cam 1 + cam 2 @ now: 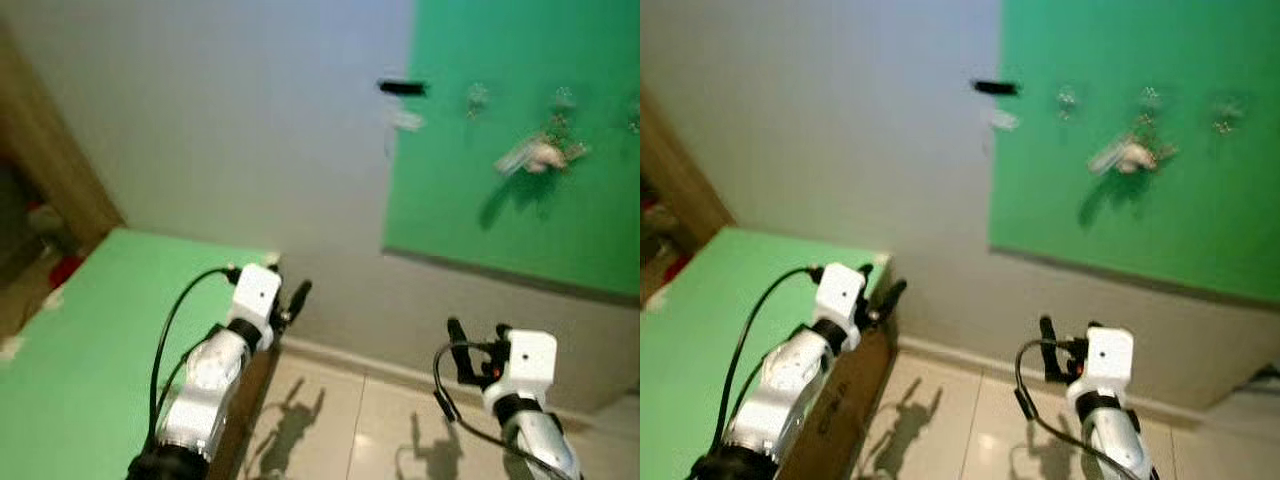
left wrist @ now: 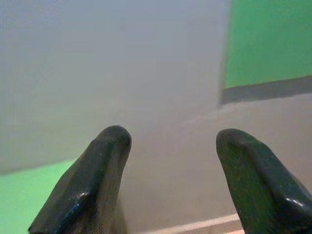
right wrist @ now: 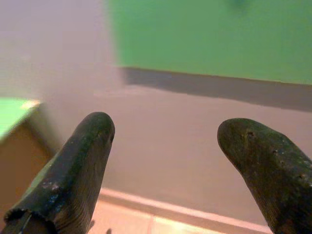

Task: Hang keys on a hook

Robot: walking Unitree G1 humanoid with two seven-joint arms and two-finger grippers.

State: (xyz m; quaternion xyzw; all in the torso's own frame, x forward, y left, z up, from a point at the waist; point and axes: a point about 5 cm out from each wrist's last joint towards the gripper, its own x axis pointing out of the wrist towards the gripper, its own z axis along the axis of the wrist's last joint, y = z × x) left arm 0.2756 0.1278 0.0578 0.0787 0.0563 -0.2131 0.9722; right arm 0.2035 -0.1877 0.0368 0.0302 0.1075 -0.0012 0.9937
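The pale, blurred bunch of keys (image 1: pixel 538 155) already hangs from a small hook on the green wall board (image 1: pixel 560 240), so both empty, spread-fingered grippers, left (image 1: pixel 290 300) and right (image 1: pixel 478 345), seem finished.

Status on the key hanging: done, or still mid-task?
Looks done: the keys hang from a hook on the green board. Nothing in hand: left gripper and right gripper are both open and empty, low, away from the board. Nothing visibly left, though the head views are blurry.
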